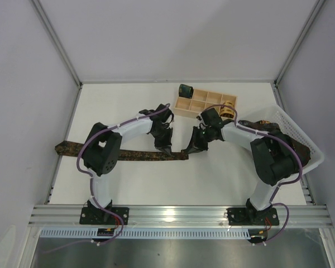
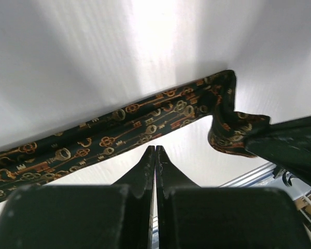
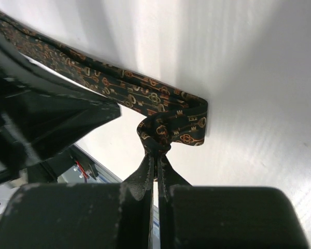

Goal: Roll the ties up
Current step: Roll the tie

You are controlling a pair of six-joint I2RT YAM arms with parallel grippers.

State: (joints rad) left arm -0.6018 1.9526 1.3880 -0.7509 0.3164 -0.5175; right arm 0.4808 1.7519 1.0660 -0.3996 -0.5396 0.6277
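A long dark tie [image 1: 128, 154] with a gold key pattern lies flat across the table from the left edge to the middle. My right gripper [image 3: 158, 151] is shut on its right end, which is folded back and bunched [image 3: 179, 124]. In the top view the right gripper [image 1: 188, 151] is at that end. My left gripper [image 2: 155, 149] is shut and empty, just beside the tie [image 2: 119, 124], left of the fold [image 2: 225, 129]. In the top view the left gripper [image 1: 167, 148] is over the tie. A dark green coil [image 1: 185, 90] and a tan-gold coil [image 1: 228, 108] are at the tray.
A pale wooden compartment tray [image 1: 198, 104] stands at the back centre. A white mesh basket [image 1: 311, 146] at the right holds more dark ties [image 1: 258, 124], partly hidden by the right arm. The two grippers are close together. The left gripper's body [image 3: 52, 119] fills the right wrist view's left.
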